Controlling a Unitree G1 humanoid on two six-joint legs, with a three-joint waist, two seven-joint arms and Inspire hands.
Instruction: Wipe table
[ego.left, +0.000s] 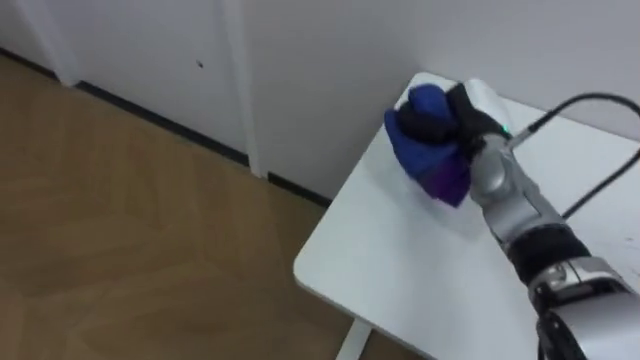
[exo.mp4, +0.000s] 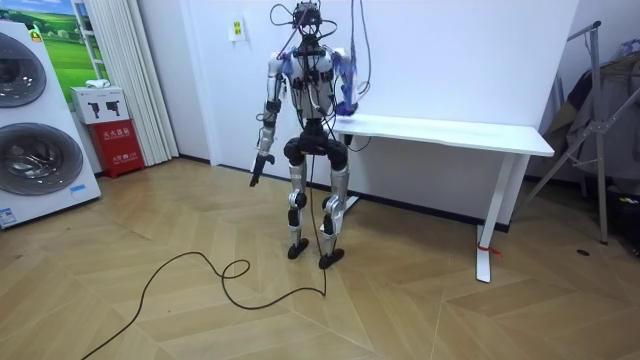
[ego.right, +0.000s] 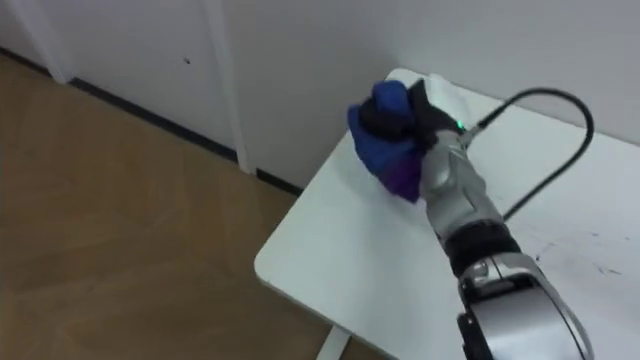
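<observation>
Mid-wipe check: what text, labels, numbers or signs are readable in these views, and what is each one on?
None can be read.
Label on the red cabinet: white with dark pictures, lettering too small.
Yellow-and-white wall sign: too small.
Sticker on the washing machine: blurred.
On the table and the blue cloth: no print seen.

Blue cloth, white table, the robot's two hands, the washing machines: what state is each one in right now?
Blue cloth: bunched up, gripped, on the table's far corner by the wall.
Right hand: curled round the cloth, held over the table.
Left hand: hanging at the robot's side, holding nothing.
White table: standing upright, top bare apart from the cloth.
Washing machines: round doors look shut.
</observation>
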